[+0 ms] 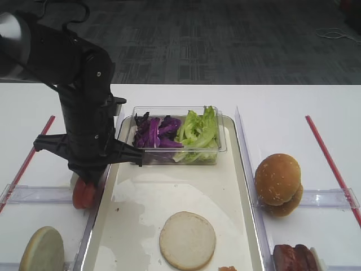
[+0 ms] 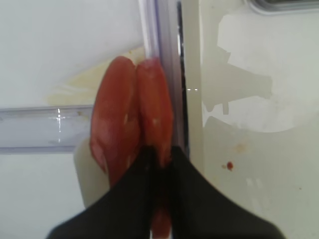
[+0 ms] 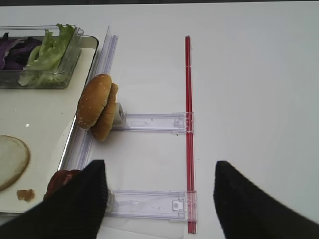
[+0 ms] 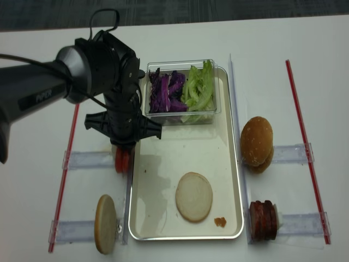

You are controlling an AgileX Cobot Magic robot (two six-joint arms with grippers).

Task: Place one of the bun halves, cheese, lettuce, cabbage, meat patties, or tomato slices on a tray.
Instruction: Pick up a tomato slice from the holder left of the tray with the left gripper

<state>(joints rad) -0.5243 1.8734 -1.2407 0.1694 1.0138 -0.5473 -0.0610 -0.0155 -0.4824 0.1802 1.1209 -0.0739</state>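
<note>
My left gripper (image 2: 159, 164) is shut on one of two tomato slices (image 2: 152, 107) standing on edge just left of the tray (image 2: 249, 164) rim. From above, the left gripper (image 1: 87, 176) hangs over the tomato slices (image 1: 83, 195) beside the off-white tray (image 1: 141, 226). A flat bun half (image 1: 187, 240) lies on the tray. The right gripper (image 3: 159, 194) is open over bare table, nothing between its fingers. Meat patties (image 3: 62, 180) show by its left finger. Cheese is out of view.
A clear box on the tray's far end holds cabbage (image 1: 155, 132) and lettuce (image 1: 198, 132). A sesame bun (image 1: 277, 183) and meat patties (image 1: 293, 257) stand right of the tray, another bun half (image 1: 42, 249) at the left. Red strips (image 1: 330, 164) and clear rails (image 1: 333, 197) lie on the table.
</note>
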